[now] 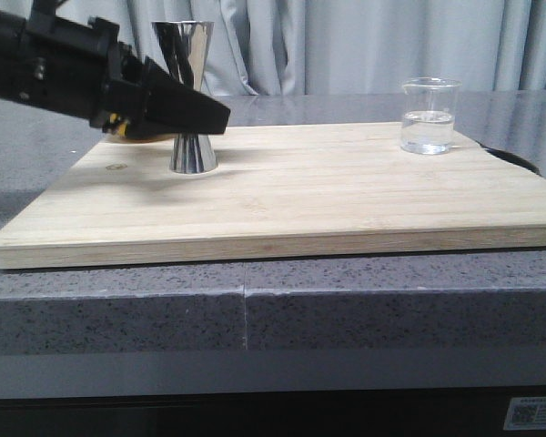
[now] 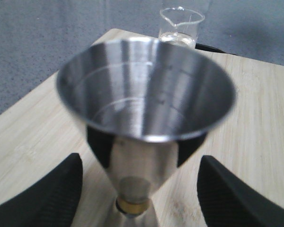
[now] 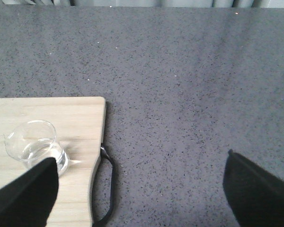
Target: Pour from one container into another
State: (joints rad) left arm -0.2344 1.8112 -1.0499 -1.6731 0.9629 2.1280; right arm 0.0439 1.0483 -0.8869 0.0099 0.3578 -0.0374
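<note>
The left gripper's [image 2: 141, 189] fingers [image 2: 40, 196] stand wide on either side of the steel jigger [image 1: 186, 91], level with its gold-banded waist and not yet touching it. The jigger stands upright at about ten o'clock on the wooden board [image 1: 291, 196]. I'd say this is the reach to steady the receiving vessel; next the fingers must close on the waist without tipping it. The right gripper [image 3: 142, 189], also wide open, hangs over the grey worktop [image 3: 189, 71], empty, just beside the glass beaker [image 1: 429, 116] at two o'clock, which holds clear liquid.
</note>
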